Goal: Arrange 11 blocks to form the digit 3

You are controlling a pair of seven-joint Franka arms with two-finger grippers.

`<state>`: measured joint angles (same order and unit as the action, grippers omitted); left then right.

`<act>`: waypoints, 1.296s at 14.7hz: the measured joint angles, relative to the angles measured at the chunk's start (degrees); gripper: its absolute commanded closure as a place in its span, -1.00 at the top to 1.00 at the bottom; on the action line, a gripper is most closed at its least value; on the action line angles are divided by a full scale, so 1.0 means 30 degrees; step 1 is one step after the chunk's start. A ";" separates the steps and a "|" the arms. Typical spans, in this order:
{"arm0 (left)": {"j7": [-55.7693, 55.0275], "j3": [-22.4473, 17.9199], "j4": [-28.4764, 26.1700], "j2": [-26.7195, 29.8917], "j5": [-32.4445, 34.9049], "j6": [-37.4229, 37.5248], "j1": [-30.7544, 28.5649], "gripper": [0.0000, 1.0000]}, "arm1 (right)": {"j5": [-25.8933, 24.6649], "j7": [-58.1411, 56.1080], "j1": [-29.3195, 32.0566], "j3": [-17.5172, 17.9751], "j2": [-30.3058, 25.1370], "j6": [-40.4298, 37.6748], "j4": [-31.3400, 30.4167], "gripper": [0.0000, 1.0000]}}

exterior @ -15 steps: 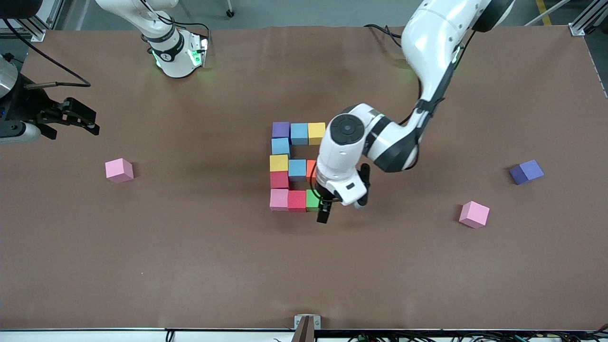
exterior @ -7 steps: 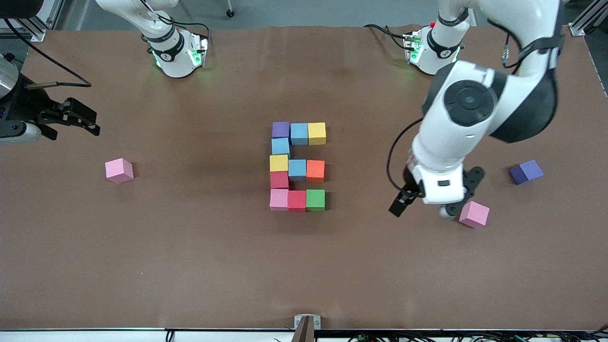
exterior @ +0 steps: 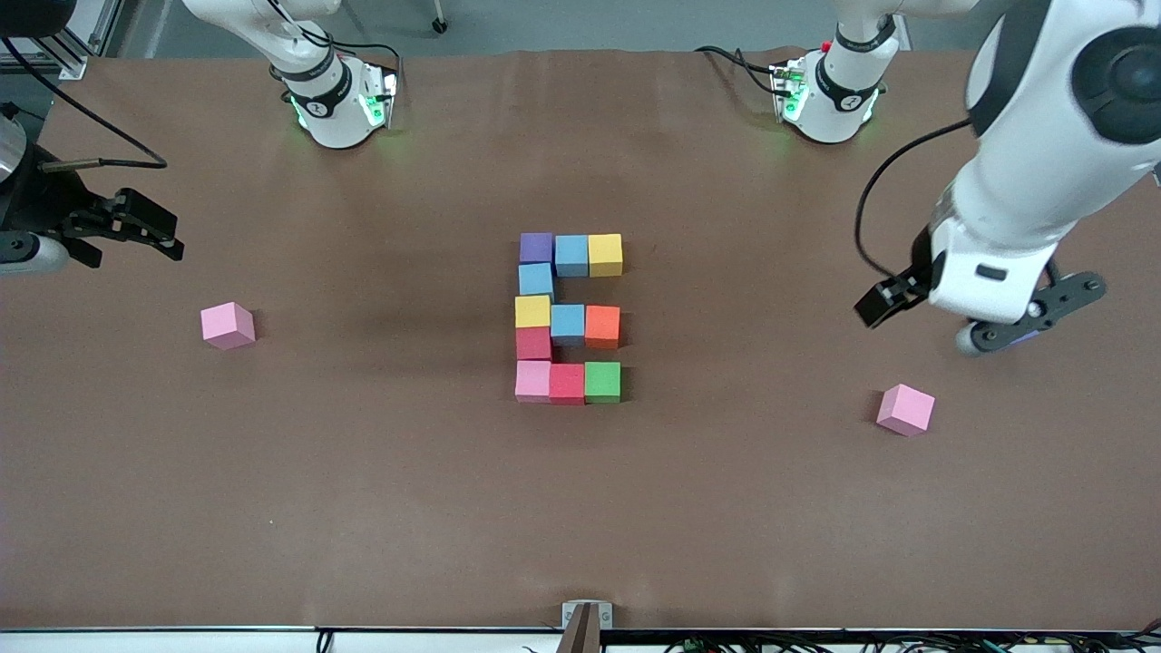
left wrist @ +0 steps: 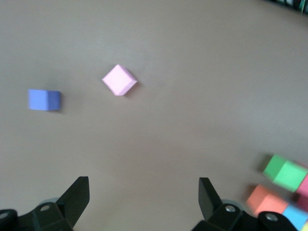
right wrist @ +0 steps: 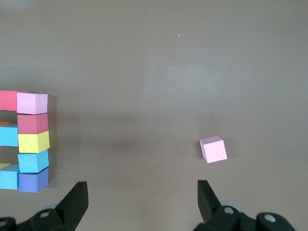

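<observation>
Your left gripper (exterior: 975, 313) hides most of a blue-violet cube (left wrist: 44, 99) near the left arm's edge, fingers spread, empty. Right gripper (exterior: 136, 227) waits, spread, at the opposite edge. The digit 3 (exterior: 569, 317) sits mid-surface.

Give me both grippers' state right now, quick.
Left gripper: open, empty, over the table's left-arm end.
Right gripper: open, empty, waiting over the right-arm end.
</observation>
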<state>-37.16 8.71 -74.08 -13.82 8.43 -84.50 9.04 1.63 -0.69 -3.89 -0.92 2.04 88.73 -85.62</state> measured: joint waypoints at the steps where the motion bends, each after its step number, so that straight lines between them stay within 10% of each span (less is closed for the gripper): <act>1: 0.1419 -0.0063 -0.0038 0.0515 -0.0114 0.0792 -0.0380 1.00 | -0.0006 0.0000 0.0018 -0.0019 0.0000 0.0000 0.0001 1.00; 19: 1.0018 -0.2909 -0.7834 0.7119 -0.2941 -0.2133 -0.1610 1.00 | -0.0022 -0.0007 0.0363 -0.0094 0.0000 -0.0037 -0.0003 1.00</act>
<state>-7.11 -0.01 -97.59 7.53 -0.39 -90.90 4.21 1.56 -0.71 -2.80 -1.20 2.04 88.62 -85.63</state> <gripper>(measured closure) 0.000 0.000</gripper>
